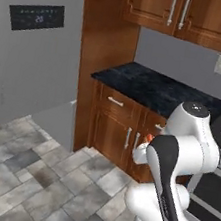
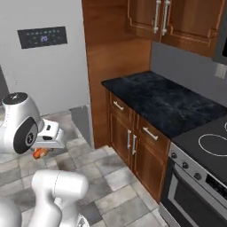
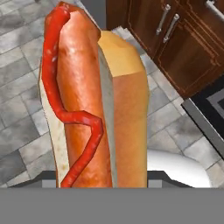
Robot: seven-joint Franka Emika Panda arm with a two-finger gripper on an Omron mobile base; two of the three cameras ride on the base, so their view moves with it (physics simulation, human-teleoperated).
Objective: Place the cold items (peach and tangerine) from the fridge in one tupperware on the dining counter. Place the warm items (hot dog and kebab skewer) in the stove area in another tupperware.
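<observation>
- Hot dog (image 3: pixel 85 100) fills the hand view: sausage in a tan bun with a red ketchup line (image 3: pixel 57 78) along it, held up over the grey tiled floor (image 3: pixel 22 52).
- Fridge (image 1: pixel 37 45), grey, stands left of the dark counter (image 1: pixel 156 89).
- Gripper (image 2: pixel 42 152) is clamped on the hot dog, an orange tip showing beneath the wrist.

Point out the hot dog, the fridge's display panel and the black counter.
hot dog (image 3: pixel 83 100): hand view, on the sausage's middle.
fridge's display panel (image 1: pixel 36 17): left base view, on the dark panel's centre.
black counter (image 2: pixel 164 102): right base view, on its bare top.
</observation>
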